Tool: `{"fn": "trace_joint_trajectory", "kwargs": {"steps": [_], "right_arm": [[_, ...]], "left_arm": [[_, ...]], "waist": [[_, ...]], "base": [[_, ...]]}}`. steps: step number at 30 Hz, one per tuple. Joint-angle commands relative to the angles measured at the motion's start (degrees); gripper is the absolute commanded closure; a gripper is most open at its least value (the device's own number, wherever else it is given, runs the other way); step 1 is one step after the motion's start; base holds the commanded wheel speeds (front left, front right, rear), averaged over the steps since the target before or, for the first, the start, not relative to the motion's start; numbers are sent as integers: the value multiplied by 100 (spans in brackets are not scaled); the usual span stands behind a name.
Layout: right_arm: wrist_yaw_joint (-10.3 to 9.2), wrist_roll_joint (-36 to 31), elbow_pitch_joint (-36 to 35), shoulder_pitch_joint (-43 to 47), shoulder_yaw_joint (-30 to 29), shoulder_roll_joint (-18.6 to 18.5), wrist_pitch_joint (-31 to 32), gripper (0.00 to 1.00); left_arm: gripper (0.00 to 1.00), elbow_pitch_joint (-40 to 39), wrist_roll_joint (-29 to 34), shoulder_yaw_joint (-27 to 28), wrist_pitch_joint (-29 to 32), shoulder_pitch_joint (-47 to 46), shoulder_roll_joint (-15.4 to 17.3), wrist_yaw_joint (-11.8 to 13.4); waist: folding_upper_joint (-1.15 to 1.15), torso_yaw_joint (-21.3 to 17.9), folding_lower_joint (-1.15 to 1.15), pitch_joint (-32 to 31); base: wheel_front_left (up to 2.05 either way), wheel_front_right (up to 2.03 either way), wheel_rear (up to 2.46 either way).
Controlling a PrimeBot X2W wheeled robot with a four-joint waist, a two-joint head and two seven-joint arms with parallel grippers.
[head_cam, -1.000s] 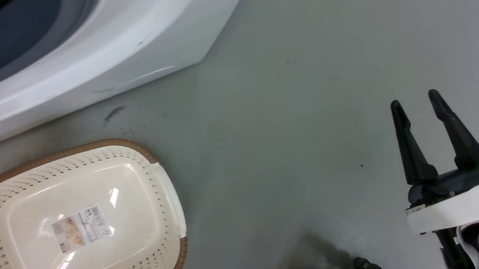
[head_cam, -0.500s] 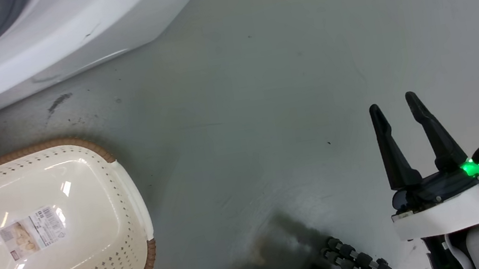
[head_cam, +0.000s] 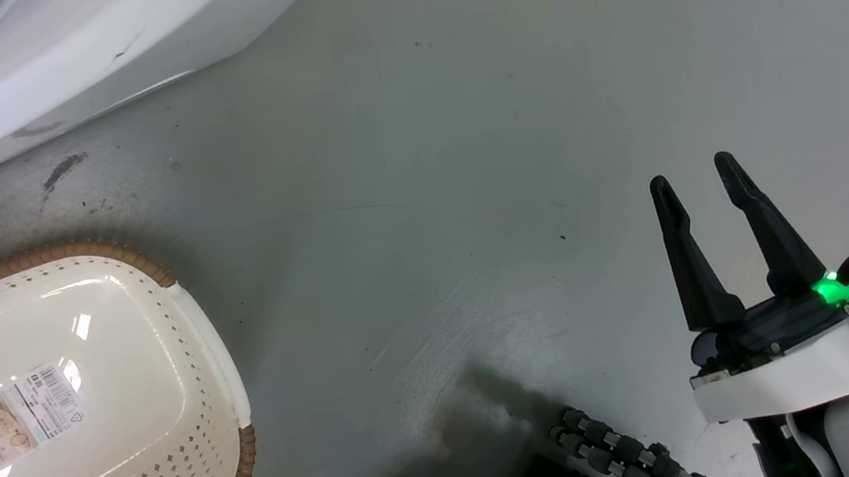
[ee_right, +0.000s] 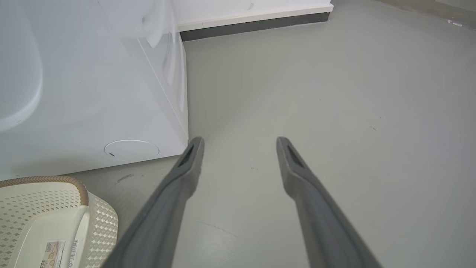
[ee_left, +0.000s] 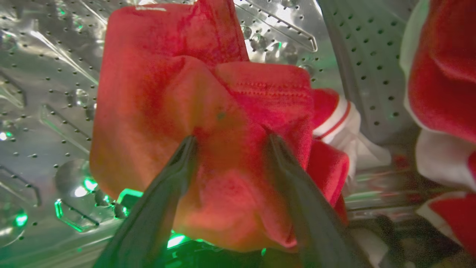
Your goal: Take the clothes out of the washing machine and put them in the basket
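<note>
Inside the shiny steel drum point(ee_left: 44, 93), the left end effector point(ee_left: 230, 139) has its two fingers wide apart. A bunched red garment point(ee_left: 167, 93) sits right at their tips, between them. Another red garment with white trim point(ee_left: 435, 93) lies off to one side. Outside, the right end effector point(head_cam: 690, 171) hangs over the grey floor point(head_cam: 460, 140), fingers apart, holding nothing. The basket point(head_cam: 193, 323) stands on the floor near the white washing machine point(head_cam: 69, 56).

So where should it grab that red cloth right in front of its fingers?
Probably the bunched fold in the middle of the red cloth, straight on as the left gripper points: it stands up off the drum wall, so a finger fits each side.
</note>
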Motion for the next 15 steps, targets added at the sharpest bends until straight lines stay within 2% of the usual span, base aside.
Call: {"fn": "trace_joint_trajectory", "kwargs": {"steps": [1,2,10,15], "right_arm": [[-6,-39,-37,-74,-27,9,-12,0],[-6,-34,-47,-92,-50,9,-11,0],[-6,-77,-84,-195,-187,9,-12,0],[-6,-136,-6,-257,-256,9,-12,0]], "left_arm": [[83,-69,-44,-16,-42,80,-11,9],[100,-114,-31,-17,-117,71,6,27],[100,-187,-139,-52,-422,131,-88,77],[100,-119,-237,-23,-1182,399,-233,180]], "waist": [[0,-3,0,9],[0,-4,0,20],[0,112,0,-42],[0,204,0,-289]], "base": [[0,0,0],[0,0,0],[0,0,0],[0,0,0]]}}
